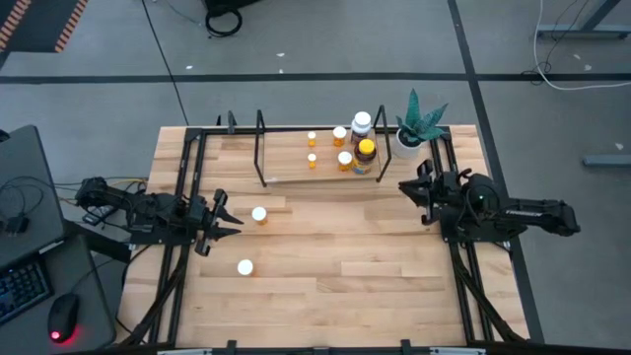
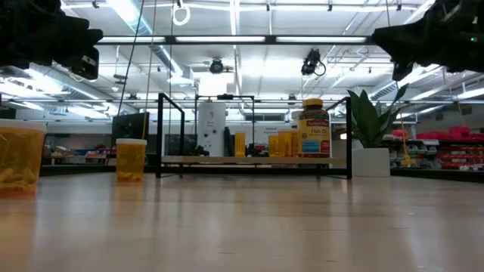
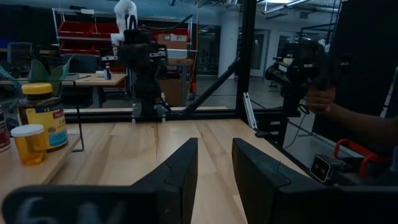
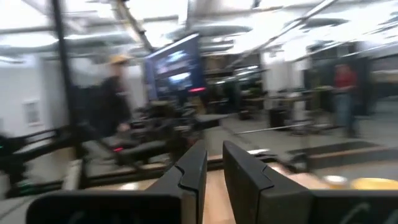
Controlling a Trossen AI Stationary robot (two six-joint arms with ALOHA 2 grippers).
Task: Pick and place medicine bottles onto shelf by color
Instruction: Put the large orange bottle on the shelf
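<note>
We see six bottles on the shelf (image 1: 296,179), amber fish-oil bottle (image 1: 365,156) beside the white one (image 1: 361,124), two orange bottles (image 1: 259,214) loose on the table (image 1: 394,286), left gripper (image 1: 229,218) fingers parted and empty, right gripper (image 1: 407,193) nearly closed, near the shelf's end.

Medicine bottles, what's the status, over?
Left tool open, empty, beside two orange bottles on the table. Right tool nearly closed, empty, near shelf. Six bottles shelved. Nothing in the way.

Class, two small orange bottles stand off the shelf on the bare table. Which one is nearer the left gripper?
The orange bottle just beside the left gripper; the other bottle stands farther off, toward the table's near edge.
</note>
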